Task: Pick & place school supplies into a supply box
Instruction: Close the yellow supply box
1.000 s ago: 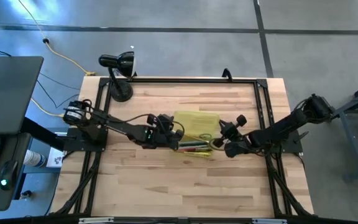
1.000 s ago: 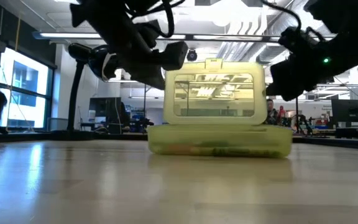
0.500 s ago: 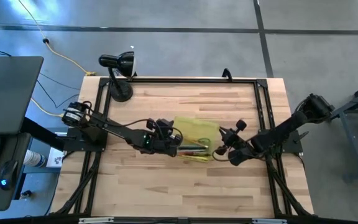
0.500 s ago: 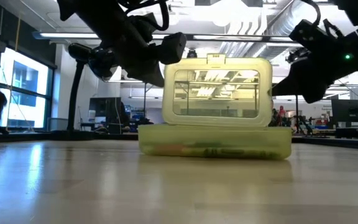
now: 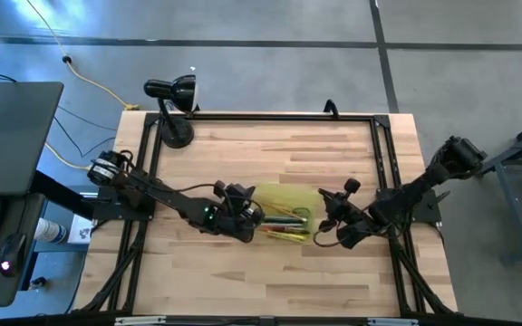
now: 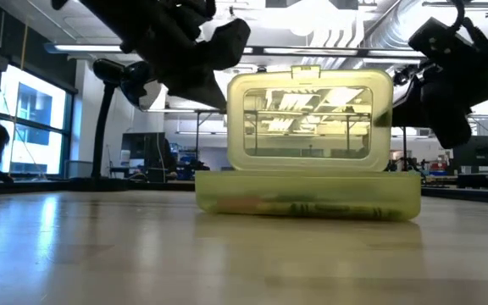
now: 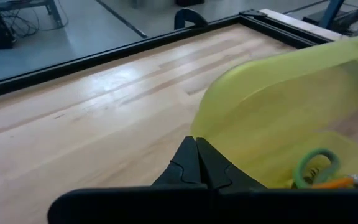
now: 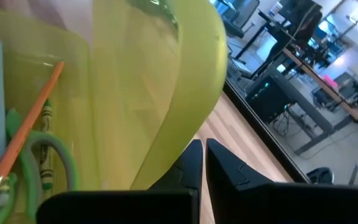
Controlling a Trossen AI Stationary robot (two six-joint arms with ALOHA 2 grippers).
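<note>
The supply box [image 5: 284,217] is a translucent yellow-green case in the middle of the table, resting on its base [image 6: 307,203]. Its hinged lid [image 6: 307,123] stands nearly upright. Inside lie pens and pencils [image 5: 284,224], an orange pencil [image 8: 30,124] and the green scissor handles [image 7: 316,165]. My left gripper [image 5: 254,215] is shut at the lid's left end. My right gripper [image 5: 323,217] is shut at its right end. My left gripper [image 7: 196,142] has its shut fingertips against the lid's left edge [image 7: 205,127], coming level from the table's left. The lid stands raised on its hinge. My right gripper [image 8: 199,146] has its shut fingertips against the lid's right edge [image 8: 188,127], coming level from the table's right.
A black desk lamp [image 5: 172,100] stands at the table's far left corner. A black rail frame [image 5: 270,116] runs along the table's far edge and both sides. Bare wood [image 5: 270,272] lies between the box and the near edge.
Both grippers have moved toward the table's near edge, staying shut. The lid has swung up from leaning back toward the far edge to standing nearly upright, while the box's base has stayed on the table.
</note>
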